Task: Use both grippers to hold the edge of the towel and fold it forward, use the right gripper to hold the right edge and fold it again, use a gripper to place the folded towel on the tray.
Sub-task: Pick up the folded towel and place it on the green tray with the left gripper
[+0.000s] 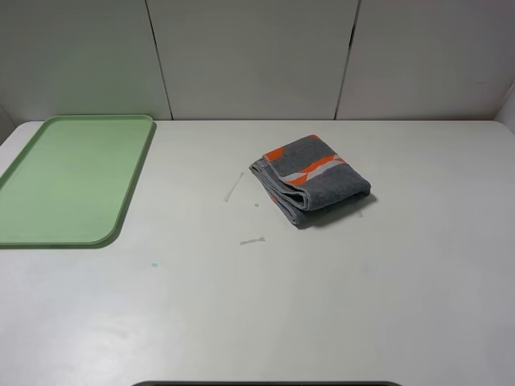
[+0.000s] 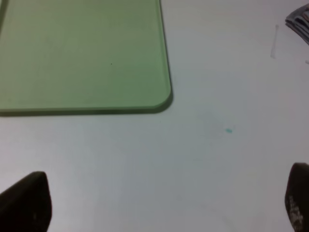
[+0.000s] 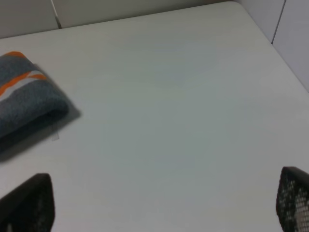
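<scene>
Fingers (image 2: 24,203) of the left gripper (image 2: 163,193) and right gripper (image 3: 161,195) stand spread wide, holding nothing, over the white table (image 1: 322,305) where the folded towel (image 1: 312,182) lies well apart from the tray (image 1: 72,181).

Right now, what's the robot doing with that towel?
Nothing is holding the towel at this moment. It lies folded up on the white table, a little right of the middle. The green tray sits at the far left, apart from it. The left pincer hangs open near the tray's corner, and the right pincer hangs open beside the towel; neither touches anything. The towel is not yet on the tray.
</scene>
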You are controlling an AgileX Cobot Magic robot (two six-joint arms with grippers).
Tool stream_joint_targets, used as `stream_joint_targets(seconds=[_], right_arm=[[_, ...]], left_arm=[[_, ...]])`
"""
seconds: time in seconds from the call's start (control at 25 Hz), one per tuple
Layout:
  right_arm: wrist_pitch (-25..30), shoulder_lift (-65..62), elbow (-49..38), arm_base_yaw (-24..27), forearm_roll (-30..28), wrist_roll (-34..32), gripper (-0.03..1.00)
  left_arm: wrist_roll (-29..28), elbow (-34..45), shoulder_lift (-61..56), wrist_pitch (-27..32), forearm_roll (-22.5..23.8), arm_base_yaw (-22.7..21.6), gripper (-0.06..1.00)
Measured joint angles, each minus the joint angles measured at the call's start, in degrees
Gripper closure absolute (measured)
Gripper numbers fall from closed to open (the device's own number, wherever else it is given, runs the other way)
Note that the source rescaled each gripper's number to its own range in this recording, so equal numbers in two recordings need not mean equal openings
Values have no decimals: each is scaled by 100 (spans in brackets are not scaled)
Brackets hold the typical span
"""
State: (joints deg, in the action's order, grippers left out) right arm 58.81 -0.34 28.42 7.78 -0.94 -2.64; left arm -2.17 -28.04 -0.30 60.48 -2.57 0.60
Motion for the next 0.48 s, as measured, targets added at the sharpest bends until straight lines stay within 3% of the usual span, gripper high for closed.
stream_joint_targets(seconds=[0.48], right_arm=[[0, -5, 0, 0, 0, 0, -3]], left_arm=[[0, 0, 0, 0, 0, 0, -3]])
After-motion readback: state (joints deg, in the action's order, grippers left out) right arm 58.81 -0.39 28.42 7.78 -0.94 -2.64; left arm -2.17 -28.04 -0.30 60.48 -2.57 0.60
